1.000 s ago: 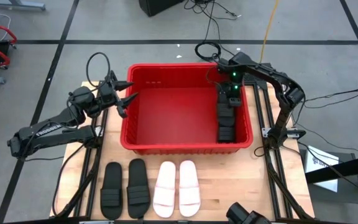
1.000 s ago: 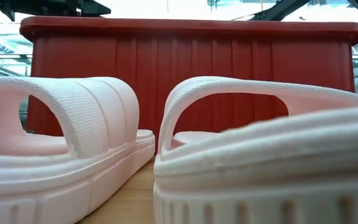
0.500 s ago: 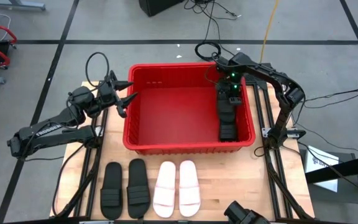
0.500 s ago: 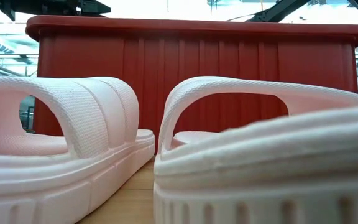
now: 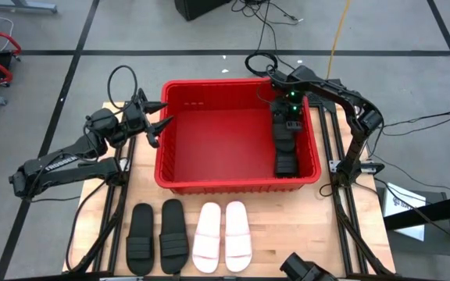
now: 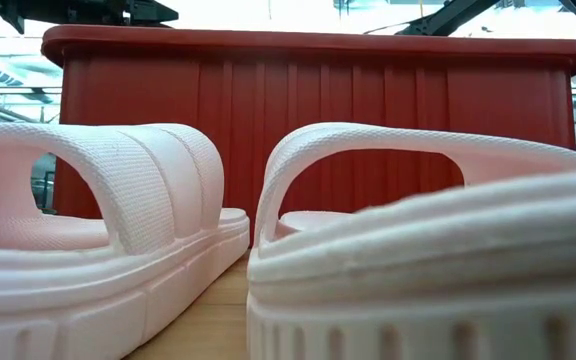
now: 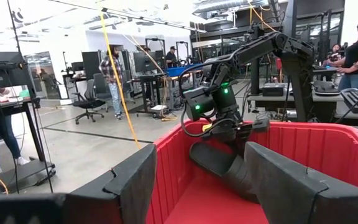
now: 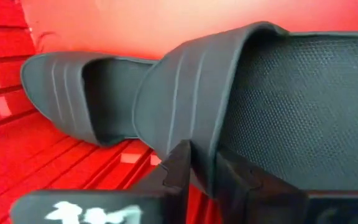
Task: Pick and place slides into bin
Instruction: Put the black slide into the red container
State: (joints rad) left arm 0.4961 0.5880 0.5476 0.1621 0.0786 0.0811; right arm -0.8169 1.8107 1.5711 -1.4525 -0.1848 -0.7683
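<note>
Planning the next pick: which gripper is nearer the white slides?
Neither clearly. The white slides lie in front of the bin; the left gripper hovers at its left wall, the right gripper inside it.

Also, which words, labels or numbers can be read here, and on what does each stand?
Nothing reads clearly.
White lettering on the dark left arm: too small.
White marks on the right gripper's dark body, in front of the black ribbed slide it is letting go: blurred.
Red plastic bin: no text.
</note>
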